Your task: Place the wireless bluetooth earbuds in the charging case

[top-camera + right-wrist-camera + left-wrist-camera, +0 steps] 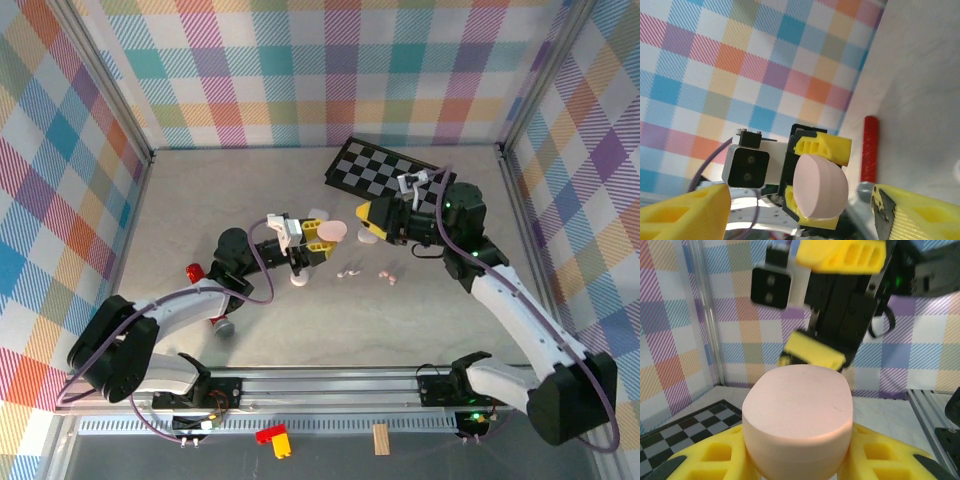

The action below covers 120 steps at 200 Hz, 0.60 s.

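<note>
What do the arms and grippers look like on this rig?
The left arm and right arm have white link shells with black joints and bases. A purple cable runs along each. Black gripper bodies carry yellow fingers with moulded cut-out pockets. A white twin-lens camera box sits on the left wrist. A green light glows on the right arm.

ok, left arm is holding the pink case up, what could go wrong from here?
1. The left gripper pinches the pink case by its rounded sides; a push from the open right gripper could twist it loose.
2. A dropped case may scatter the earbuds lying on the table nearby.
</note>
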### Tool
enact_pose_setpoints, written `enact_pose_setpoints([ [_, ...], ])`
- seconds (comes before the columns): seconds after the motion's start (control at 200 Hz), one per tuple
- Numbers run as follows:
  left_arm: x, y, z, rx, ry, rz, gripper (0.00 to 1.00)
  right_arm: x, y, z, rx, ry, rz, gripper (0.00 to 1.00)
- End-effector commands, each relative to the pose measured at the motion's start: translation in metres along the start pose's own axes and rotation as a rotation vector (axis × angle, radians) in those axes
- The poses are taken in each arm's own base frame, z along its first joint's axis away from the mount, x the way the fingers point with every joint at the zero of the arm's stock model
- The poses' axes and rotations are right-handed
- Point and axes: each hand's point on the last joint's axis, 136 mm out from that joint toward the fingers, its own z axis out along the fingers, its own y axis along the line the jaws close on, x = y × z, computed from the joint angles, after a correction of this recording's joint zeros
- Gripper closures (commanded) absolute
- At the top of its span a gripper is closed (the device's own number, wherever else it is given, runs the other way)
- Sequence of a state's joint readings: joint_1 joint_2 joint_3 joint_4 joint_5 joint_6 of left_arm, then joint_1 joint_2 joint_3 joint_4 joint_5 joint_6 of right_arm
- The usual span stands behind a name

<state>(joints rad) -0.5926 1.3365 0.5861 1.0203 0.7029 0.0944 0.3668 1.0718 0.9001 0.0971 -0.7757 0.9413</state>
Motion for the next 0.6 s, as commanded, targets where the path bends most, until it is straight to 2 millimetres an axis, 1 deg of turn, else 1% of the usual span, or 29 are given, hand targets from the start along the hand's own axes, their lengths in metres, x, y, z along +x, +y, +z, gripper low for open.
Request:
enact_pose_setpoints([
  [0.0, 0.007, -0.008, -0.006, 0.03, 0.03, 0.011, 0.65, 0.01, -0.014, -0.014, 0.186, 0.009, -0.277, 0.25],
  [0.085, 0.009, -0.01, -0.007, 0.035, 0.035, -0.008, 0.65, 0.02, -0.003, -0.013, 0.221, 0.049, -0.452, 0.23],
  [0.18, 0.011, -0.011, -0.008, 0.038, 0.044, -0.027, 0.67, 0.036, -0.005, -0.01, 0.273, 0.115, -0.62, 0.19],
  [0.325, 0.009, -0.015, -0.01, 0.053, 0.047, -0.031, 0.67, 0.05, -0.009, 0.0, 0.302, 0.16, -0.801, 0.16],
  [0.405, 0.008, -0.018, -0.011, 0.064, 0.043, -0.024, 0.67, 0.051, -0.012, 0.006, 0.33, 0.165, -0.856, 0.15],
  [0.595, 0.008, -0.02, -0.011, 0.075, 0.049, -0.029, 0.68, 0.048, -0.021, 0.017, 0.341, 0.17, -0.856, 0.14],
])
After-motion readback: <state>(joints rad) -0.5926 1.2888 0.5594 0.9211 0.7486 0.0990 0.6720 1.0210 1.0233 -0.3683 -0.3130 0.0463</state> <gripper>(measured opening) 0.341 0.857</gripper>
